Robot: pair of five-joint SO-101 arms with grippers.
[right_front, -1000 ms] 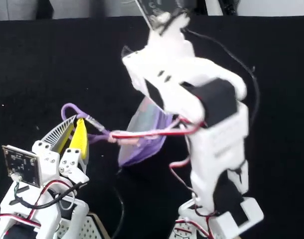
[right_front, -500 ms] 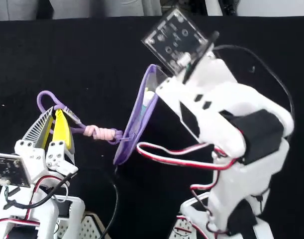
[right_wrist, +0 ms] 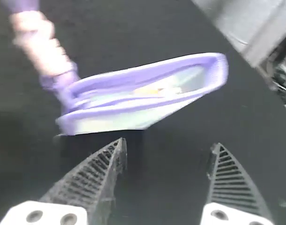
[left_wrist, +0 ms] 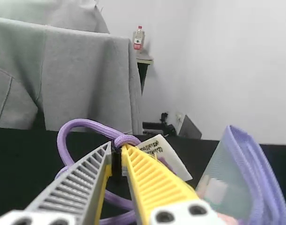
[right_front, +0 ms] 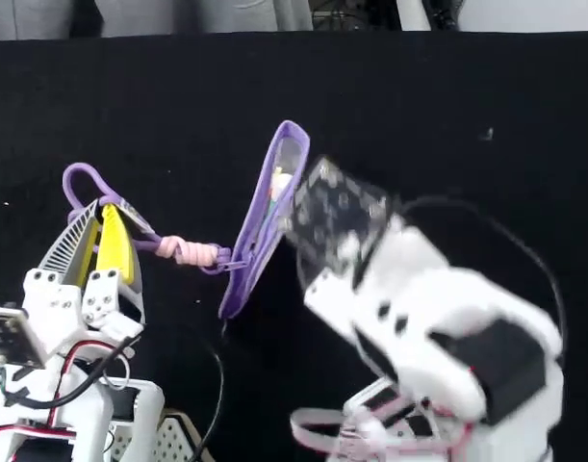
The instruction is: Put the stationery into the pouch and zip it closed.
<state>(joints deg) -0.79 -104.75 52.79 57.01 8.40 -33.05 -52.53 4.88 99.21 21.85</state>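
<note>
The purple pouch with a clear side stands on edge in mid-table, and pale stationery shows through it. A pink coil and a purple loop strap lead from its lower end to the left. My left gripper, with one grey and one yellow finger, is shut on that strap. The pouch stands just beside it. My right gripper is open, a short way back from the pouch, with nothing between its fingers.
The table is covered in black cloth. The right arm's white body takes up the front right, and the left arm's base the front left. Grey fabric hangs behind the table. A white tag hangs on the strap.
The right arm has swung down and back toward the front, closer to the pouch. The left gripper has drawn the strap leftward, and the pouch now stands on edge.
</note>
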